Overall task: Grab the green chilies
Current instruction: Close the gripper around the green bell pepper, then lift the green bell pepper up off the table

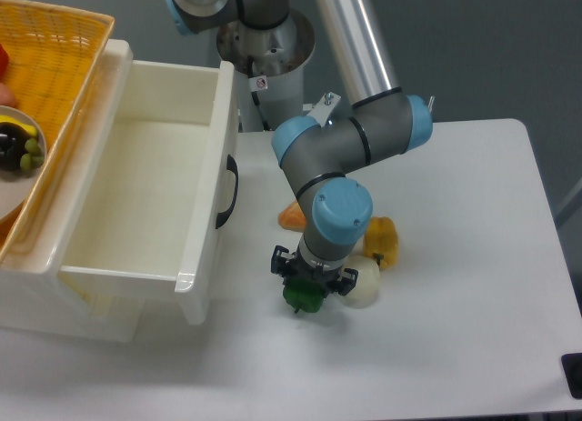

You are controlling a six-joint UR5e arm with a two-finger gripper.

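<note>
The green chilies (304,297) are a small glossy dark-green pepper-shaped toy on the white table, just right of the drawer's front corner. My gripper (311,281) points straight down right over the toy, with black finger parts on both its sides. The toy pokes out below the gripper toward the camera. The fingertips are hidden by the wrist and the toy, so I cannot tell whether they press on it.
A whitish round bulb (366,283) touches the gripper's right side. A yellow pepper (383,241) lies behind it and an orange piece (292,216) behind the arm. A white open drawer (202,257) stands at the left, with a yellow basket (64,57) above it.
</note>
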